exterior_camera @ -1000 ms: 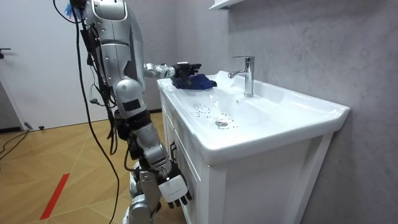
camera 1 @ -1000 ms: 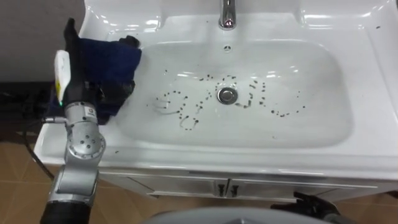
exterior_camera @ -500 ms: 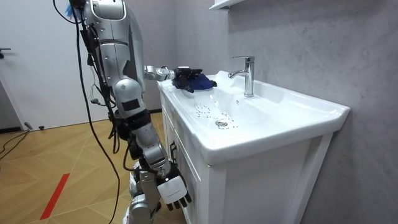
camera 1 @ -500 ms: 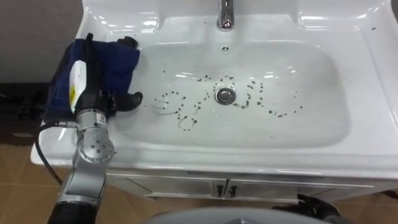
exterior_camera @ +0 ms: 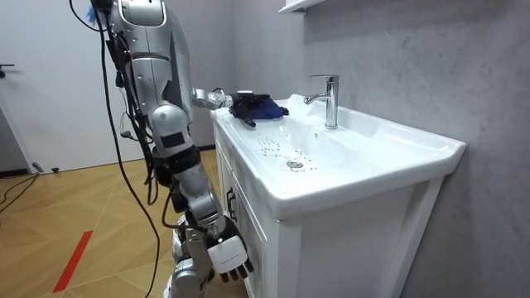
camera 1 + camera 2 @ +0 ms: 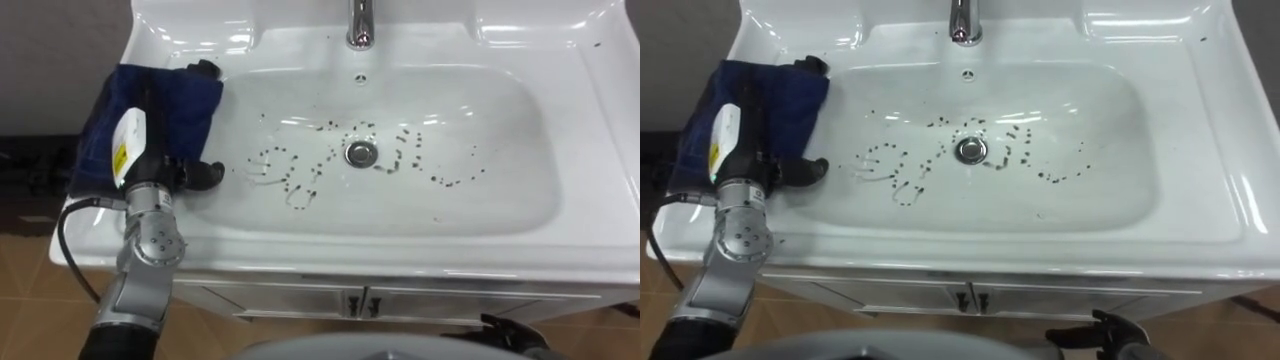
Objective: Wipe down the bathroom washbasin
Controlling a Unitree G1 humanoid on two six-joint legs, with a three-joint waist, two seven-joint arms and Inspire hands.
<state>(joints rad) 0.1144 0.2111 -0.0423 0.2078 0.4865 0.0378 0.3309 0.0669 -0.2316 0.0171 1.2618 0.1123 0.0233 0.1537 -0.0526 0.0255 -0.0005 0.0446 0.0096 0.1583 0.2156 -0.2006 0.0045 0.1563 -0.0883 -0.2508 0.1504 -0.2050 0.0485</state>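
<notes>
A dark blue cloth (image 6: 188,100) lies on the left rim of the white basin (image 6: 480,190). My left hand (image 6: 152,152) rests on top of it, open, with its fingers stretched along the cloth toward the back. Its thumb (image 6: 205,173) sticks out over the bowl's left slope. Dark specks (image 6: 300,185) are scattered across the bowl floor on both sides of the drain (image 6: 360,152). In the room view I stand at the cabinet's front, and my right hand (image 5: 230,257) hangs low beside the cabinet with relaxed fingers.
A chrome tap (image 6: 362,25) stands at the middle of the back rim. The cabinet doors (image 6: 360,300) are below the front edge. A grey wall (image 5: 397,50) is behind the basin, with wooden floor (image 5: 74,240) to my left.
My left hand has rolled from standing on its edge, with the cloth bunched in it, to lying over the cloth. The cloth now lies flatter on the rim.
</notes>
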